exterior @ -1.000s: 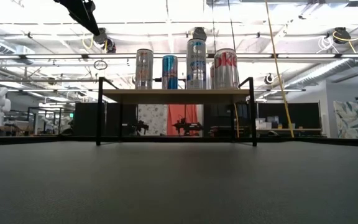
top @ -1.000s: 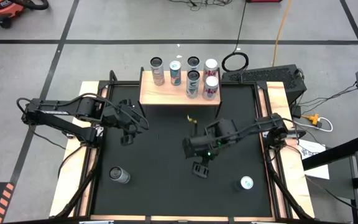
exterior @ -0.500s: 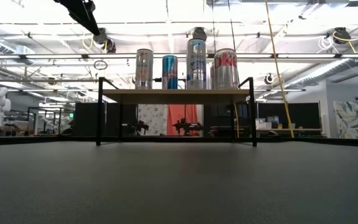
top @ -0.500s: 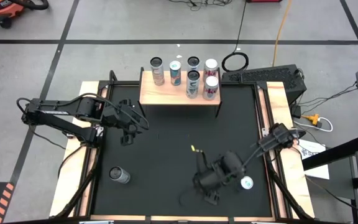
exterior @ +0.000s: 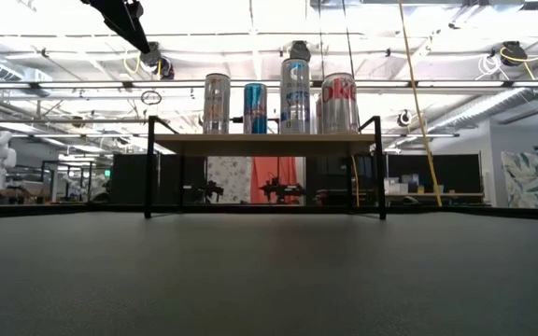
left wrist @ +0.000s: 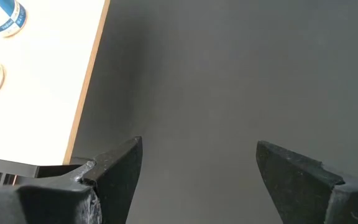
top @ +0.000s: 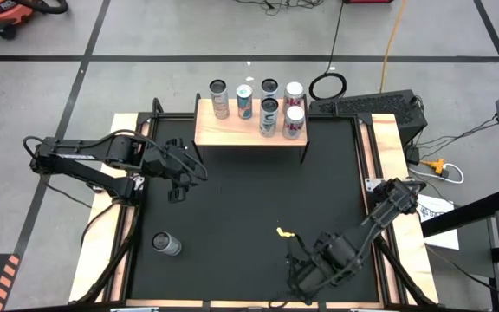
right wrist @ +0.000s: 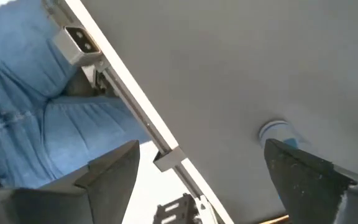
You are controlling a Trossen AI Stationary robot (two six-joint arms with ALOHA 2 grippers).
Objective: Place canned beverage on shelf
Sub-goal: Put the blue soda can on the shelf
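Cans on the shelf (top: 232,132) already: I count six in the high view, four along the back edge and two in front of the right pair, all upright. Front pair = a dark-label can (top: 268,116) and a red-lettered white can (top: 294,121), touching or nearly so. Low view shows the shelf board (exterior: 264,144) on thin black legs w/ cans lined up on top; room w/ ceiling lights behind.

Two more cans on the black surface (top: 241,208): a silver can (top: 166,243) near the front-left corner, lying tilted or on its side, can't tell which. The other, a white-and-blue can (right wrist: 277,132), I see only in the right wrist view, just past one finger (right wrist: 306,171); in the high view the right arm covers it.

Right gripper (top: 306,276) is well above the front-right of the surface, near the front rail; fingers spread wide, nothing between them. Right wrist view also catches the surface's edge rail and blue denim of a person (right wrist: 36,118) beyond it.

Left gripper (top: 180,178) waits over the left-rear part of the surface, just beside the shelf's left end; fingers spread apart, empty.

Small yellow bit (top: 282,232) is attached to the right arm and moves with it. A black cable loop (top: 327,86) lies on the floor behind the shelf's right end.
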